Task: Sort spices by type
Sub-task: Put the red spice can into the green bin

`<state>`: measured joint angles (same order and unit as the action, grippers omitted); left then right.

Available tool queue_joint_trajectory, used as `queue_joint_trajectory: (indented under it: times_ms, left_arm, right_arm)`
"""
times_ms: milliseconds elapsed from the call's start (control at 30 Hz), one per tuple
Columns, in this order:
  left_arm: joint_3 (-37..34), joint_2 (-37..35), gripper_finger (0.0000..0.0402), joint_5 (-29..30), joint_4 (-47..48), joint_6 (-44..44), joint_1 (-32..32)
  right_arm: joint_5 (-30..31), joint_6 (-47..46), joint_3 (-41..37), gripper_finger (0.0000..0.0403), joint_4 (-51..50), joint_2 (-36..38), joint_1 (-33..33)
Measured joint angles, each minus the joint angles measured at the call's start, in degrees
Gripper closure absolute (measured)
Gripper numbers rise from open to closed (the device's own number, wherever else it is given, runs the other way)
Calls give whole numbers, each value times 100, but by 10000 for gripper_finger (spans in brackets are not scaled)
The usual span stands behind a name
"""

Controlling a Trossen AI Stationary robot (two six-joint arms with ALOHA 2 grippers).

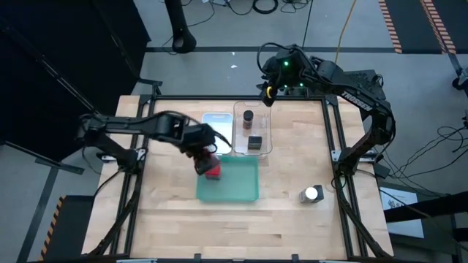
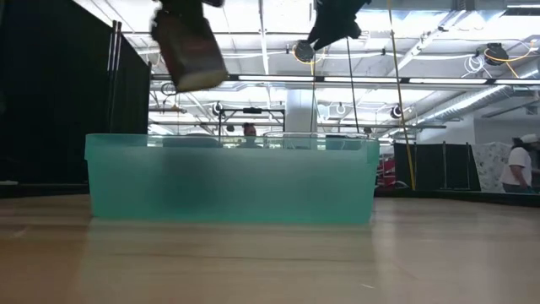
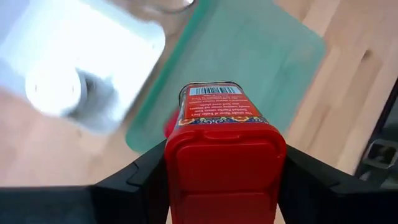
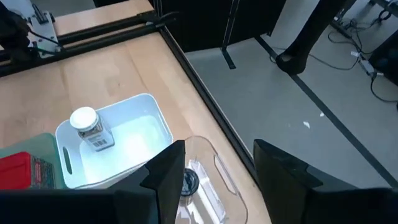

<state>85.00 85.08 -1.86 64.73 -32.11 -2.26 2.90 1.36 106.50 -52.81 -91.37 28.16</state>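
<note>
Over the far-left corner of the translucent green plastic tray (image 1: 241, 186), left gripper (image 1: 206, 162) clamped on a red boxy spice tin (image 3: 222, 146), 1 dark finger pressed against each side of it. Held clear of the tray, tilted in the low view, printed label and barcode facing the wrist camera. Beneath it, in the left wrist view, a sliver of a 2nd red object showing at the tray's edge; what it is, cannot tell.

Behind the green tray, a white rectangular plastic tray (image 4: 140, 140) holding 1 white-lidded glass jar (image 4: 87, 126), upright near one end. Just beside it, a clear plastic tray (image 1: 266, 131) with 2 items inside: a brown dark-lidded jar (image 1: 248, 118) toward the far end and a dark grey square tin (image 1: 254, 142) toward the near end, apart from each other.

At the right edge of the light wooden tabletop (image 1: 168, 219), well apart from all 3 trays, another white-lidded jar (image 1: 312, 194) standing beside a dark square tin.

Above the far end of the clear tray, right gripper (image 4: 217, 165) hanging with fingers spread and nothing between them.

Far off in the room beyond the table, at the low view's right edge, a person in white (image 2: 515, 165).
</note>
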Motion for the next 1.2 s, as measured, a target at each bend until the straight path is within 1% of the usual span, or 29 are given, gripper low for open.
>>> queue_joint_trajectory:
  times_ms: [100,200,300,400,467,600,800,1067,1200]
  left_arm:
    - [152,284,180,-277,111,1026,184]
    - [197,512,180,-517,536,2051,216]
    - [229,655,180,-568,777,2496,151]
    - [229,719,180,-632,878,2608,49]
    - [229,715,180,-687,748,2605,-26]
    - [229,730,180,-694,265,2230,-204]
    - [236,856,180,-564,-189,2196,-400]
    - [224,1230,180,-551,241,2177,-580]
    - [227,1224,180,-438,157,1927,-764]
  right_arm:
    - [0,-52,0,229,-129,0,0]
    - [0,-54,0,229,-244,0,0]
    - [0,-127,0,229,-306,0,0]
    - [-2,-252,0,229,-359,0,0]
    - [-2,-300,0,229,-380,0,0]
    - [-1,-371,0,229,-415,0,-4]
    - [3,-325,0,229,-617,0,-2]
    - [38,-288,0,229,-1554,0,54]
    - [39,-236,0,229,-1743,0,55]
